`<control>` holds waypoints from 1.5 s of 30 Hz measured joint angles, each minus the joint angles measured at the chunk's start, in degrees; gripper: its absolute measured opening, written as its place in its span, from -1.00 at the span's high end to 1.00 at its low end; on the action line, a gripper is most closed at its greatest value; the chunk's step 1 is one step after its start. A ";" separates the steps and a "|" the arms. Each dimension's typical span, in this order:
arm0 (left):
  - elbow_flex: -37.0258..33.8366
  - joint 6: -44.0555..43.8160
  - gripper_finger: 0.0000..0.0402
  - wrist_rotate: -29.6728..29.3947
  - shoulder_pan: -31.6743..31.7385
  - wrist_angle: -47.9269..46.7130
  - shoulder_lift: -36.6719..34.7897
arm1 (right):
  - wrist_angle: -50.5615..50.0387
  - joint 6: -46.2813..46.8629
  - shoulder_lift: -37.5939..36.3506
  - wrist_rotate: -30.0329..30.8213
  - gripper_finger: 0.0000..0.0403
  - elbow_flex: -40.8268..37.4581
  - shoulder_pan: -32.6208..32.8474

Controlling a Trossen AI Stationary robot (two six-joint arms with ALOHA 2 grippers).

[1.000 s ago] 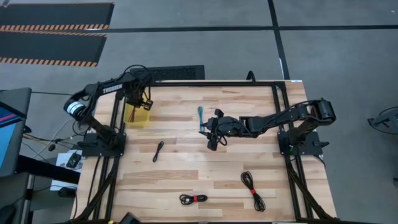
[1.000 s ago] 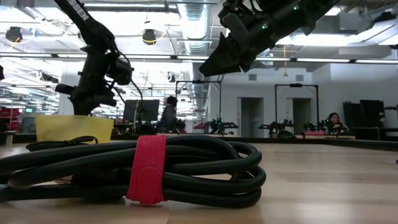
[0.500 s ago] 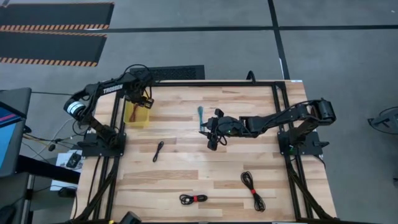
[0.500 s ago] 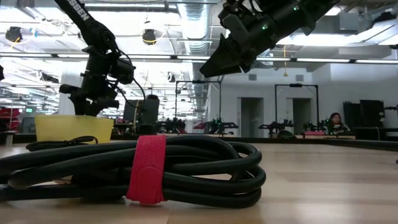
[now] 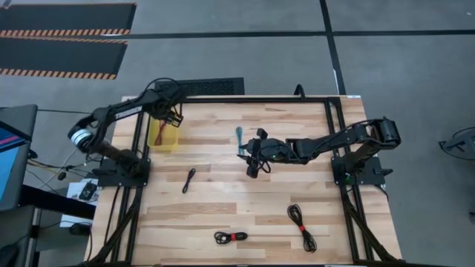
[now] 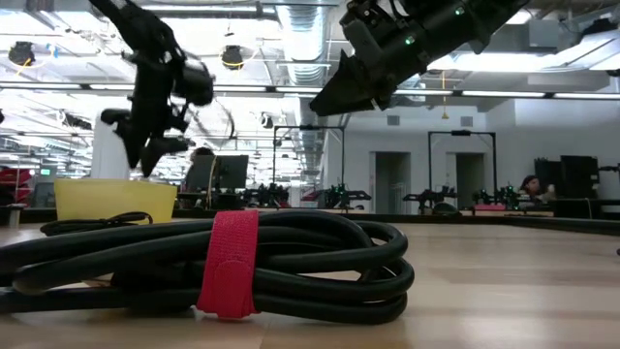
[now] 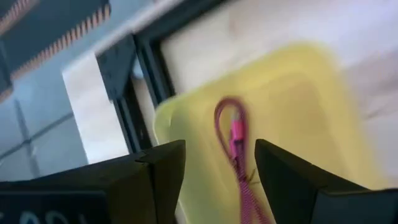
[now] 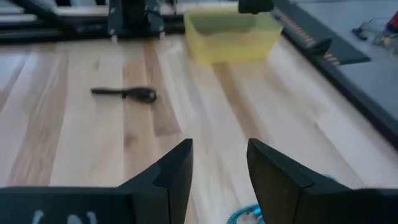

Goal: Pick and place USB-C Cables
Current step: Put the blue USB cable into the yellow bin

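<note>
My left gripper (image 5: 174, 121) is open and empty above the yellow bin (image 5: 163, 138). It shows in its wrist view (image 7: 217, 177) and in the low view (image 6: 155, 145). The maroon-red cable (image 7: 235, 138) lies on the bin's floor. My right gripper (image 5: 252, 169) is open and empty, held above the table just beside the teal-blue cable (image 5: 239, 141), whose end shows in the right wrist view (image 8: 249, 214). The plain black cable (image 5: 188, 180) lies flat on the table's left half. Two black cables with red ties (image 5: 230, 237) (image 5: 300, 224) lie near the front edge.
The bin stands at the table's far left, by the left arm's frame (image 5: 137, 148). One red-tied cable fills the low view's foreground (image 6: 228, 262). Bare wood lies between the cables. People and other stations show in the room behind the table.
My left gripper has risen from the yellow bin's rim until it is clear above the bin, and the arm has swung a little toward the table's far edge. The maroon-red cable stays in the bin. My right arm has kept still.
</note>
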 joint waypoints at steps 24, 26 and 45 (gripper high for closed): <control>-30.15 2.12 0.08 -2.25 -43.59 54.89 -40.39 | 5.54 1.70 -16.15 3.22 0.13 -11.32 -0.59; -32.55 2.81 0.08 -3.04 -46.51 58.85 -40.59 | 5.12 2.63 -18.26 4.71 0.13 -12.98 -0.77; -36.74 12.46 0.08 -7.97 -59.08 77.91 -31.19 | -1.96 17.21 -12.34 3.85 0.12 -13.82 -3.15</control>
